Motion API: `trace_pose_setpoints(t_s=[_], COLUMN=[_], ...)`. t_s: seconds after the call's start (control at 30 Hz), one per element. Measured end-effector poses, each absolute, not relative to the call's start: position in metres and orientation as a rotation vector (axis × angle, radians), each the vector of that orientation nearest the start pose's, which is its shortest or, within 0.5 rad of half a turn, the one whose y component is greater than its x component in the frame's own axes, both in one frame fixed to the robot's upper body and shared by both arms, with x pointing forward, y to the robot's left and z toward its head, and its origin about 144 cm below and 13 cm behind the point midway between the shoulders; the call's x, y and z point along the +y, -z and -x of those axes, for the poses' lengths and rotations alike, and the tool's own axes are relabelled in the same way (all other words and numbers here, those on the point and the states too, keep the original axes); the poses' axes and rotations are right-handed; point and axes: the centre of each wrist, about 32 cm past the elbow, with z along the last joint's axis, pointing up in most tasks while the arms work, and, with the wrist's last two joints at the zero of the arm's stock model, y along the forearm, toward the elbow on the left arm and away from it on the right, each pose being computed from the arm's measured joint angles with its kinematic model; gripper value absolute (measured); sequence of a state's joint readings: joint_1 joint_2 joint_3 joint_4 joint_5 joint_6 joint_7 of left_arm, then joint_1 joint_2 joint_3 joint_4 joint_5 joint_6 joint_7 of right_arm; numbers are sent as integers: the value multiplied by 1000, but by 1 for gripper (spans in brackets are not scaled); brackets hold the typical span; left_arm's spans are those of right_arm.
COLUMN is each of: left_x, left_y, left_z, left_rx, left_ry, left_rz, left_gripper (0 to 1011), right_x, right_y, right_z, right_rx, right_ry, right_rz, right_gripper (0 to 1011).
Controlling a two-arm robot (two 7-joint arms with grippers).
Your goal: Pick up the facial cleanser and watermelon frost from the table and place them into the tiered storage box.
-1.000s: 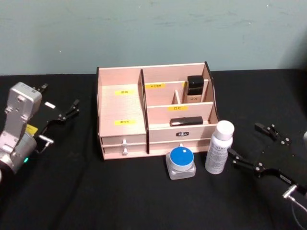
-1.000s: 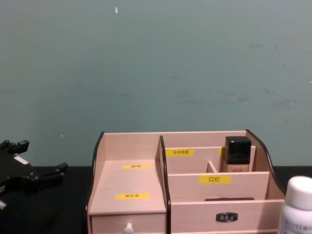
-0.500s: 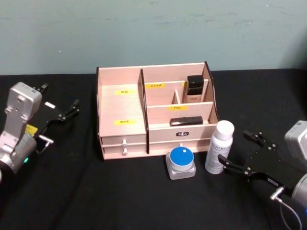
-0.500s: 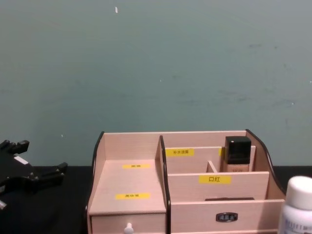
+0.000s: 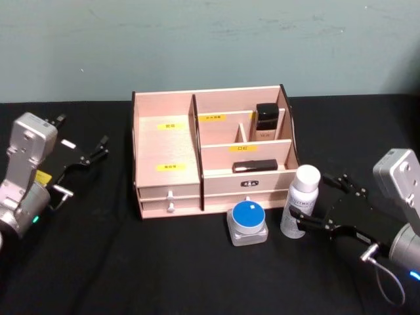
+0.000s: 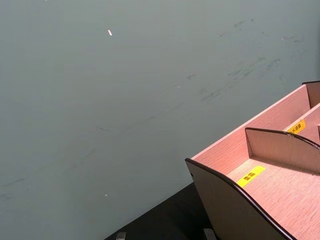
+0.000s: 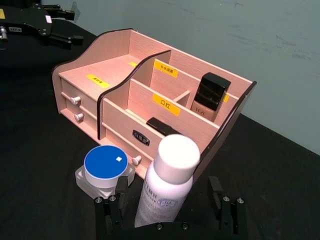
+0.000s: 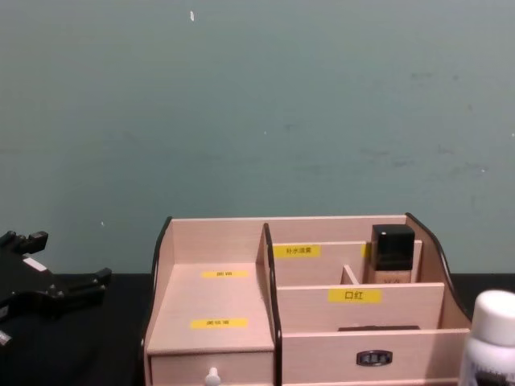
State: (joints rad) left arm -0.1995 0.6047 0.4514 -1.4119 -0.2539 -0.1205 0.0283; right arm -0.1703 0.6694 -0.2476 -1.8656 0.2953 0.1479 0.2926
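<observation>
As the right gripper (image 5: pixel 314 199) closes in from the right edge of the black surface (image 5: pixel 164 262), its fingers now straddle the facial cleanser (image 5: pixel 299 205), which a second ago already stood close to them. The fingers are spread wide, one on either side of the white bottle, and the right wrist view shows a gap at each side, so nothing is gripped yet. The forearm slants in low from the near right corner, wrist raised behind the fingers and reaching level toward the bottle's lower half.

The cleanser stands upright near the middle of the surface, just in front of the right end of the tiered storage box (image 5: pixel 167 147). The watermelon frost (image 5: pixel 247 222) sits just beside it on the robot's left, before the drawer front, untouched.

Neither item has moved, so both placements remain to be done; the approach is still under way, and closing on the bottle appears to be the next step.

Toward the left edge of the surface, the left gripper (image 5: pixel 84 134) hangs parked, fingers apart and empty, exactly as before.
</observation>
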Motion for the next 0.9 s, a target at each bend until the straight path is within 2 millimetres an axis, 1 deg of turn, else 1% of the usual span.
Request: trace_pose_setpoints(t_s=[0.13, 0.3, 0.9], left_x=[310, 310, 310], left_y=[-1140, -1140, -1140], left_z=[-489, -489, -489], left_rx=[-285, -285, -285], left_ry=[-1248, -1248, -1248], left_rz=[-304, -304, -304], left_gripper=[1001, 1001, 1001], right_x=[-293, -291, -287], right_y=[-1188, -1192, -1187], right_z=[-404, -410, -419], right_rx=[-63, -59, -23], right_ry=[908, 915, 914], right_rz=[386, 393, 407], right_gripper=[1003, 1003, 1002])
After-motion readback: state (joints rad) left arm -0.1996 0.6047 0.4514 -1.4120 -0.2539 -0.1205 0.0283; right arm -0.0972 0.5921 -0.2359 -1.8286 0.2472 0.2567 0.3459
